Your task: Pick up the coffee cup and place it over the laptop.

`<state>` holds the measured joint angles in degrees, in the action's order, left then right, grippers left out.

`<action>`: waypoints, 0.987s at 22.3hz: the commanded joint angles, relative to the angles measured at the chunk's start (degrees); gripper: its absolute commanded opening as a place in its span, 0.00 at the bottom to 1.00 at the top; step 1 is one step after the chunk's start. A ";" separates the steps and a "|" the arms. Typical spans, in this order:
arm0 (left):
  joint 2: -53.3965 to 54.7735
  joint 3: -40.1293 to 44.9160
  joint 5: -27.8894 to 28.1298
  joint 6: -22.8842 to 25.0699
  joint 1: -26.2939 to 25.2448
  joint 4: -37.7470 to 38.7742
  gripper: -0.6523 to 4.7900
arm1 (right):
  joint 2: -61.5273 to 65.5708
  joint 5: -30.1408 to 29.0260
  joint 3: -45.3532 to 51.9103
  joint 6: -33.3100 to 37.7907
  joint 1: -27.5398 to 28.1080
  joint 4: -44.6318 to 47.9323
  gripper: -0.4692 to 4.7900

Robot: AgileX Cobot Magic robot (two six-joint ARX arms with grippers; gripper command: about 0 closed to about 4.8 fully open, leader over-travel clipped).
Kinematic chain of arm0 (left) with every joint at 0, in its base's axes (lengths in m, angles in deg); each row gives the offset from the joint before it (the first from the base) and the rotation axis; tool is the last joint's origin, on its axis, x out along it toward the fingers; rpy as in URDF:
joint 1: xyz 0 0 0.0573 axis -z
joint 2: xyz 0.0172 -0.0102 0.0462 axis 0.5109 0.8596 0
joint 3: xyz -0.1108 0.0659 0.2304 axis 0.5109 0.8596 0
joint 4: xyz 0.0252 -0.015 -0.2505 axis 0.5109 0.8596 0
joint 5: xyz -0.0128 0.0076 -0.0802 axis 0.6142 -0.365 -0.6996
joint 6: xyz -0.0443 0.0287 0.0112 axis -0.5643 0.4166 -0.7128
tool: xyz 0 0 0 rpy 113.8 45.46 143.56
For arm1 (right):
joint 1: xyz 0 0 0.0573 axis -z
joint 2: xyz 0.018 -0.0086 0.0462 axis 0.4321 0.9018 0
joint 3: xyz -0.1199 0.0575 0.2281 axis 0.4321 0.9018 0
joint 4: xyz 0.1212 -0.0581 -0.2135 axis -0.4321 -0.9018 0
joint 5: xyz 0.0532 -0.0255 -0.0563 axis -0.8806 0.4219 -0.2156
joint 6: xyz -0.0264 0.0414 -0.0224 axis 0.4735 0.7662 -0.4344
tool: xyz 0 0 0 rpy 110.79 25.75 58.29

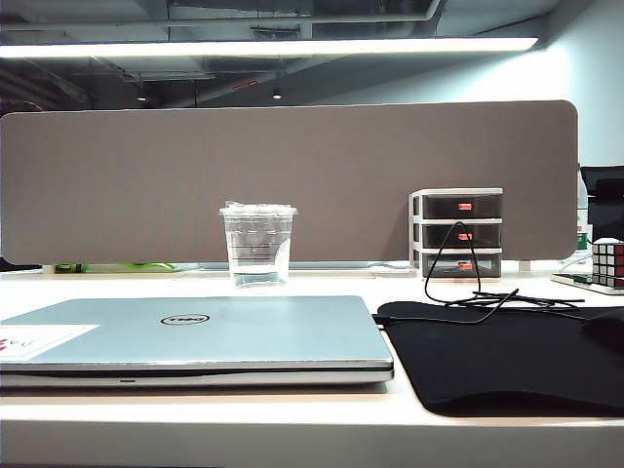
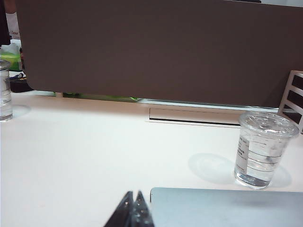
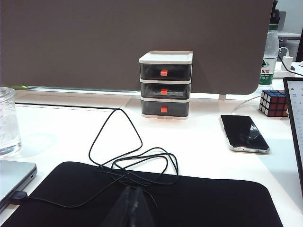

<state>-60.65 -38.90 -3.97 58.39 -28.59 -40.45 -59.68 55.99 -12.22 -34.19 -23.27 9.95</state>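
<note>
Nothing is done yet: the clear lidded plastic coffee cup (image 1: 257, 245) stands on the white desk (image 2: 85, 156) just behind the closed silver-grey laptop (image 1: 195, 333), while left gripper (image 2: 133, 211) and right gripper (image 3: 130, 208), both closed and empty, sit back near the desk's front edge.

Laptop (image 1: 195, 336) flat on desk (image 1: 312, 424), front left. Coffee cup (image 1: 257, 245) upright on desk just behind laptop, apart from it, before partition (image 1: 292, 175). Mouse mat (image 1: 507, 356) right of laptop, beside it. Cable (image 1: 468, 283) looped on desk and mat's rear edge. Drawer unit (image 1: 456, 232) behind mat, against partition. Rubik's cube (image 1: 608, 259) far right. Phone (image 3: 244, 133) flat on desk between drawer unit and cube. Left gripper (image 2: 134, 210) raised back near desk's front edge, jaws together. Right gripper (image 3: 130, 208) raised back in front of mat, jaws together.
</note>
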 commanded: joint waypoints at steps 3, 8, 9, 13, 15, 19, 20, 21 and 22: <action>0.02 -0.13 -0.24 -0.13 -0.11 -0.33 0.11 | -0.11 0.00 0.35 0.15 0.02 0.57 0.09; 0.02 -0.15 -0.22 -0.11 -0.11 -0.35 0.11 | -0.11 0.00 0.35 0.15 0.02 0.57 0.09; 0.02 -0.15 -0.13 0.11 -0.11 -0.37 0.11 | -0.11 0.00 0.35 0.15 0.02 0.57 0.09; 0.02 -0.13 1.33 0.28 -0.11 -0.48 0.11 | -0.11 0.02 0.35 0.15 0.02 0.59 0.09; 0.02 -0.15 1.27 0.26 -0.11 -1.01 0.12 | -0.11 -0.02 0.35 0.15 0.02 0.61 0.09; 0.02 -0.15 -6.67 -2.78 -0.07 -6.95 0.12 | -0.11 -0.04 0.35 0.17 0.02 0.61 0.09; 0.02 -0.15 -8.17 -2.75 -0.07 -8.24 0.12 | -0.11 -0.02 0.35 0.20 0.02 0.61 0.09; 0.02 -0.15 -8.87 -2.75 -0.07 -9.05 0.12 | -0.11 -0.04 0.35 0.22 0.02 0.61 0.09; 0.02 -0.15 -9.35 -2.80 -0.07 -9.60 0.12 | -0.11 -0.02 0.35 0.22 0.02 0.61 0.09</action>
<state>-60.65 -38.88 -11.58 56.01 -28.59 -47.84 -59.68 55.99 -12.22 -34.19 -23.27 9.95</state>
